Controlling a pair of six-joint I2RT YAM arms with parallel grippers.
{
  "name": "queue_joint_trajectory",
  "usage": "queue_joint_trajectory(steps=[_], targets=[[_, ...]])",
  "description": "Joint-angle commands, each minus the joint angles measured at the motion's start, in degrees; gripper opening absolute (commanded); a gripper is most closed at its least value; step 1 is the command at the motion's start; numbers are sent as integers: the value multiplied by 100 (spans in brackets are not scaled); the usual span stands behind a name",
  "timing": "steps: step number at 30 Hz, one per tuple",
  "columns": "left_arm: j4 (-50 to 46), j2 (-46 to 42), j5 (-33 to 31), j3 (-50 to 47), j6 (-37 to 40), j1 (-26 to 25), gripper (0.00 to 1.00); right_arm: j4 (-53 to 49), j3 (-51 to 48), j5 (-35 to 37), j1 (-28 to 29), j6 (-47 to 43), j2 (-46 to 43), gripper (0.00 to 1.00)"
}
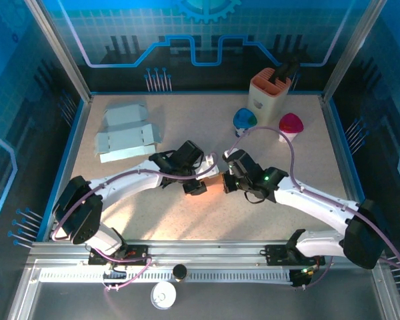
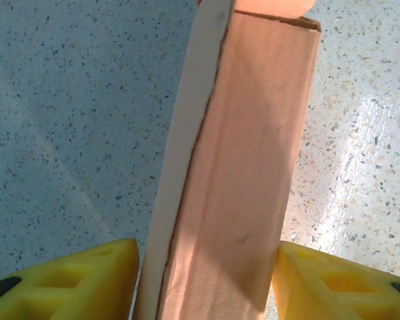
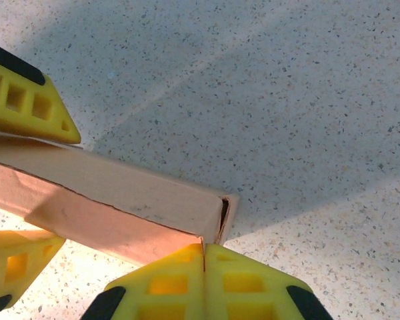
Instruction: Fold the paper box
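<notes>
Left hand (image 2: 205,252) half-open, straddling paper box (image 2: 247,167); right hand (image 3: 205,249) closed, touching its end.

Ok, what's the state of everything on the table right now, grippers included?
Paper box: partly folded into a narrow sleeve, one end open.
Left gripper: jaws either side of the box; grip unclear.
Right gripper: shut, against the box's end corner.
Light blue box blanks: unfolded, lying flat.
Orange holder: upright, dark tools inside.
</notes>
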Motion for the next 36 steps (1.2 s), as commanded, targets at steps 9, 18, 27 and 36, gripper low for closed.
queue_joint_trajectory(steps=[9,18,27,36], targets=[[361,-554,-124,-149,-563,19,63,102,-94,456,233,255,-51,0],[644,-1570,-558,-631,-2383,-2,64,-58,83,453,239,347,119,0],[-776,-2630,-1247,-791,-3967,-287,51,-434,429,518,247,492,184,0],[-1215,-2306,-1614,-909,-4235,-570,49,-483,493,547,255,519,232,0]])
